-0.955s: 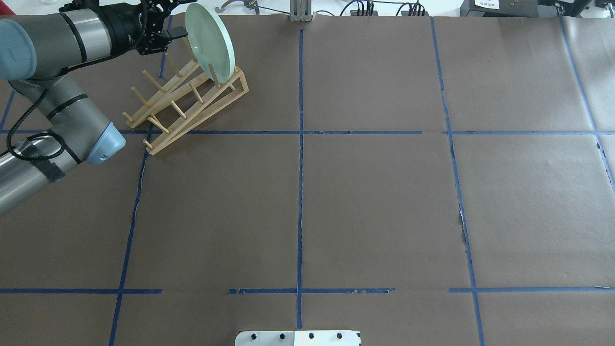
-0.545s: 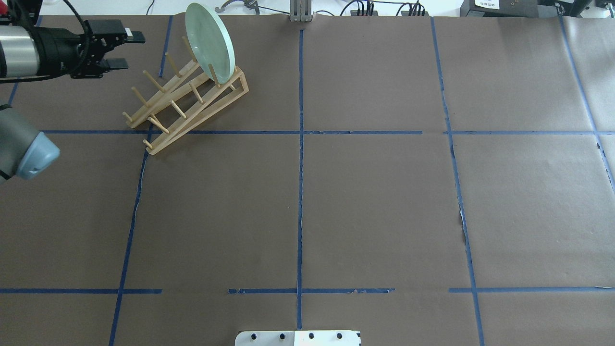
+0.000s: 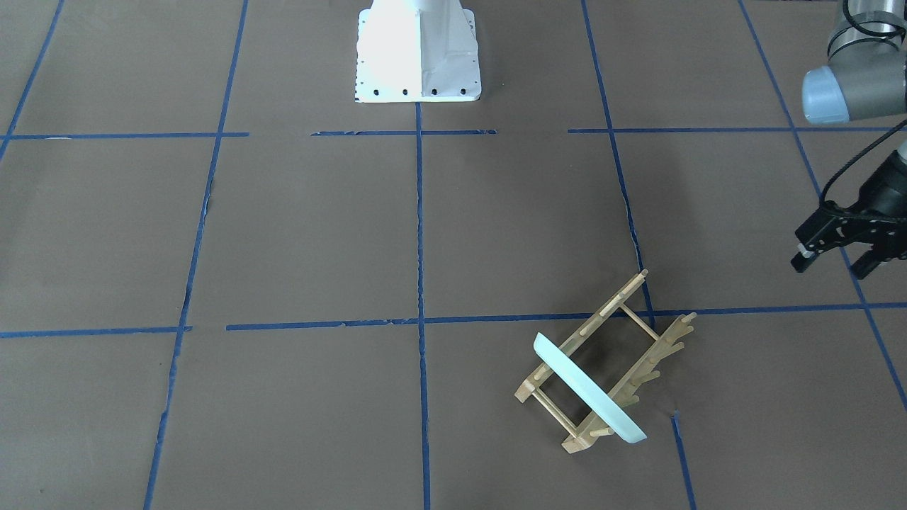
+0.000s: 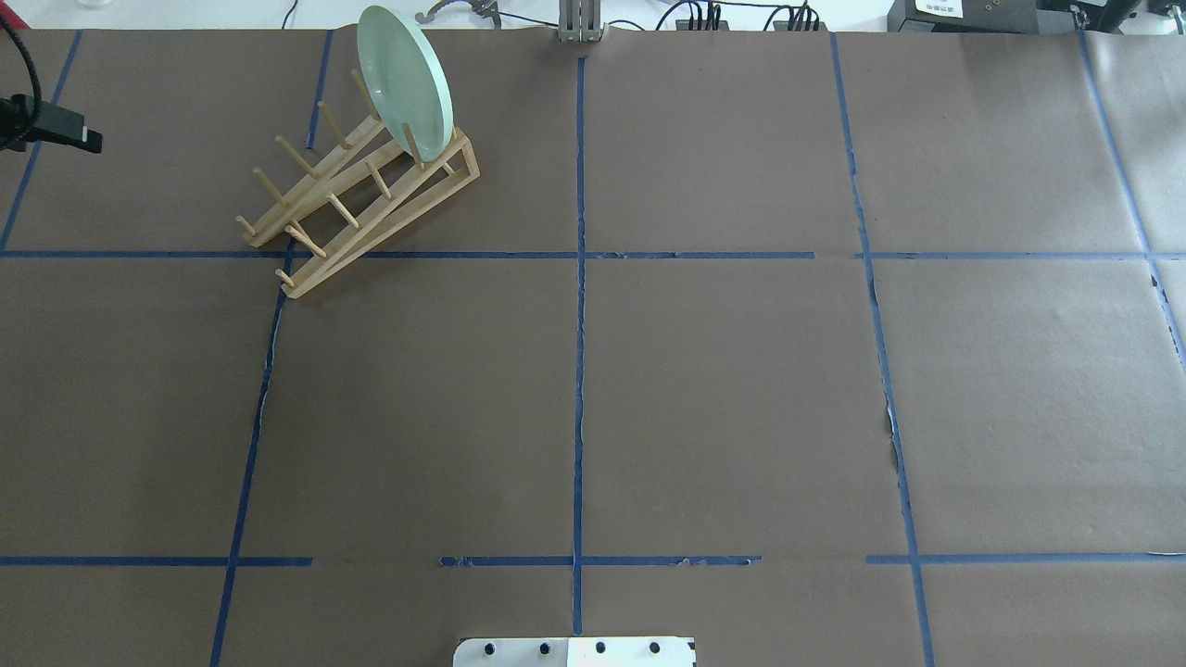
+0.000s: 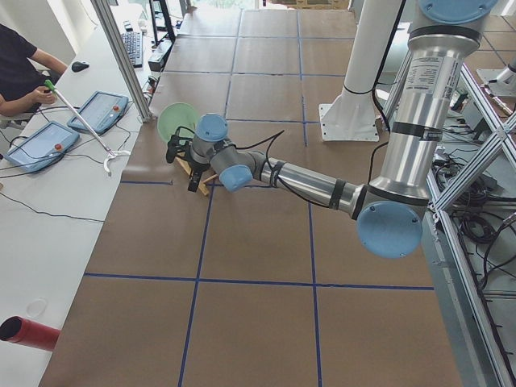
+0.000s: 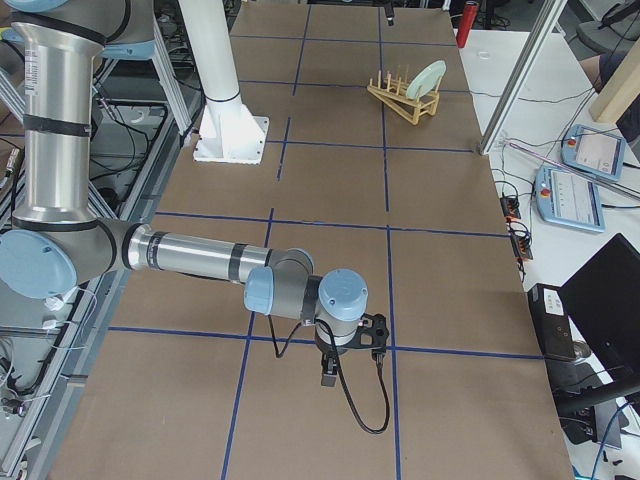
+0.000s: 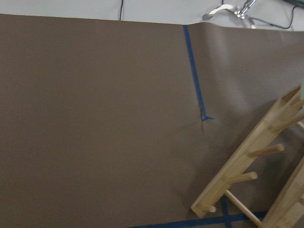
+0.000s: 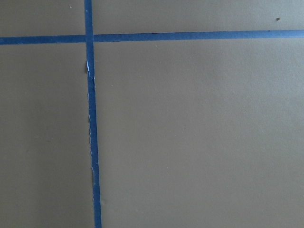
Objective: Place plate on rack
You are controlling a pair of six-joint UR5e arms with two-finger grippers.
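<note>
The pale mint-green plate [image 4: 405,79] stands on edge between pegs at the far end of the wooden rack [image 4: 389,218], leaning slightly. In the front-facing view the plate [image 3: 588,389] sits across both rails of the rack [image 3: 609,306]. My left gripper [image 3: 832,263] is open and empty, well off to the rack's side and apart from it. Only one of its fingers [image 4: 65,132] shows at the overhead view's left edge. The left wrist view shows the rack's near end [image 7: 247,161]. My right gripper [image 6: 350,365] is far from the rack, over bare table; it is open.
The white robot base [image 3: 418,53] stands at the table's robot side. Blue tape lines cross the brown table cover [image 4: 723,398]. A side table with teach pendants [image 5: 40,145] and a person lies beyond the rack's end.
My left gripper has drawn back from the plate to the view's left edge, open. The plate stays standing in the rack.
</note>
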